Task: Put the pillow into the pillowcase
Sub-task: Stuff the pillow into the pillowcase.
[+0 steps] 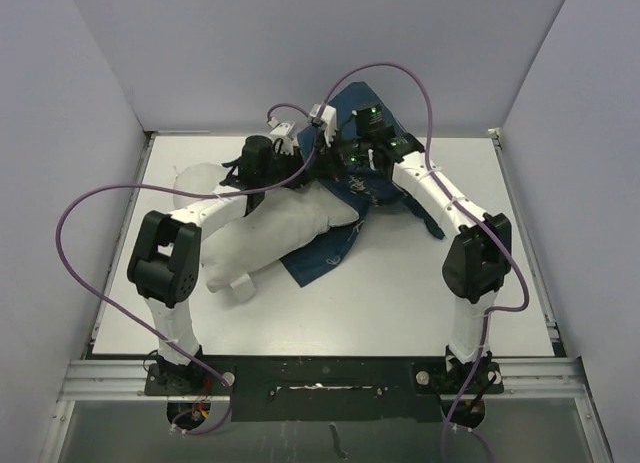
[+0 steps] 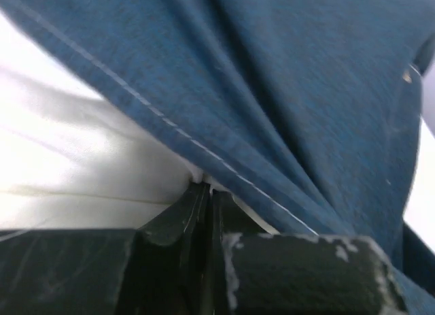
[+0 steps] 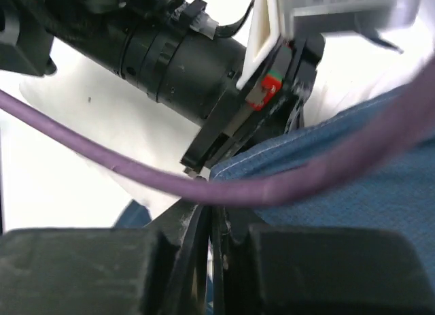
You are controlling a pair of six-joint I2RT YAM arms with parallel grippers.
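Left arm [image 1: 215,218]: elbow raised at the near left, forearm reaching away from the base and across the pillow [image 1: 270,238] toward table centre.
Right arm [image 1: 435,193]: elbow raised at the near right, forearm angled inward and away from the base. Both wrists meet at the far centre, just beside each other.

Left pincer [image 2: 204,192]: fingers together, clamped on the stitched hem of the pillowcase [image 1: 325,258]. White pillow cloth sits directly under that hem, and blue cloth falls in long folds to the right.
Right pincer [image 3: 207,216]: fingers together on the same hem, with blue cloth on both sides of the tips. The left wrist hangs close above it, and a purple cable [image 3: 102,162] crosses the view.

Pillow: lumpy and creased, lying diagonally on the tabletop [image 1: 400,303] left of centre. Its far right end is tucked against the pillowcase mouth and most of it is outside.
Pillowcase: navy with cream print. Part of it lies flat under the pillow's right end and part is lifted in a peak at the wrists.
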